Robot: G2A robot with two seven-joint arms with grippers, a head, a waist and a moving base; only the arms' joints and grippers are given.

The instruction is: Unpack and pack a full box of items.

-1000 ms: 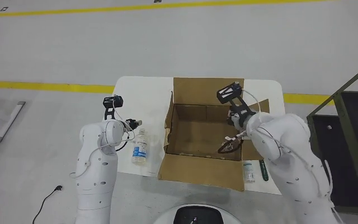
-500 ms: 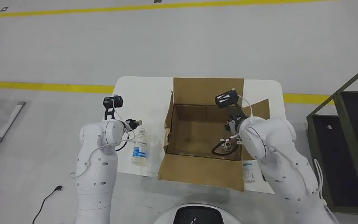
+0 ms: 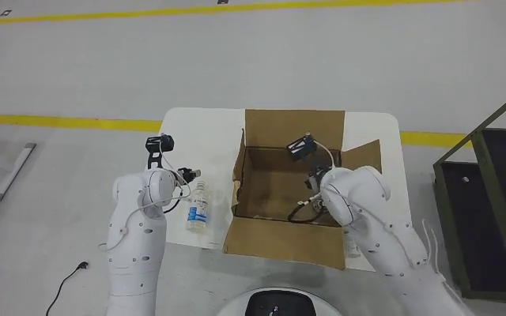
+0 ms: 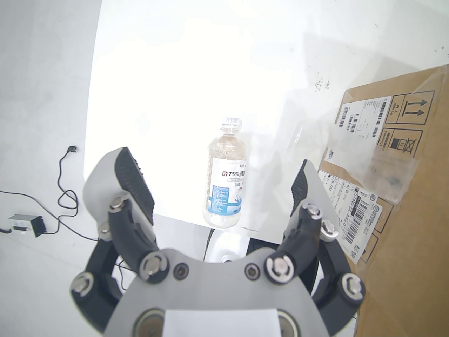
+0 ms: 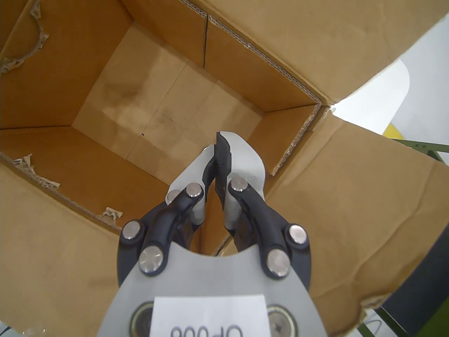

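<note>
Right wrist view: cardboard box (image 5: 70, 54) stands open, 4 flaps folded outward, its brown floor showing directly below and ahead of the right claw (image 5: 219, 149). Right claw pads pressed together, nothing between them. It hangs over the box opening near 1 inner corner, with a box wall just beside it and a spread flap under its wrist. Torn paper edging along the box rim on the far side of the opening from the claw.

Top view: box (image 3: 292, 126) sits on a white table (image 3: 198, 130); the right arm reaches in over its open top.

Left wrist view: left claw (image 4: 214, 170) spread wide, pads well apart, gripping nothing. Clear plastic bottle (image 4: 226, 180) lies on the table directly beneath the gap between the 2 pads, not touched by either. White cap points away from the claw, base toward it at the table edge; blue-and-white label around the middle. Box outer wall (image 4: 414, 212) stands just beyond 1 pad, carrying white shipping labels and a clear plastic pouch (image 4: 350, 152).

Top view: bottle (image 3: 196, 207) lies just below the left claw (image 3: 190, 174), between that arm and the box, near the box but apart from it.

On the floor off the other pad: black cable (image 4: 66, 191) with plug, and a small adapter (image 4: 26, 224).
</note>
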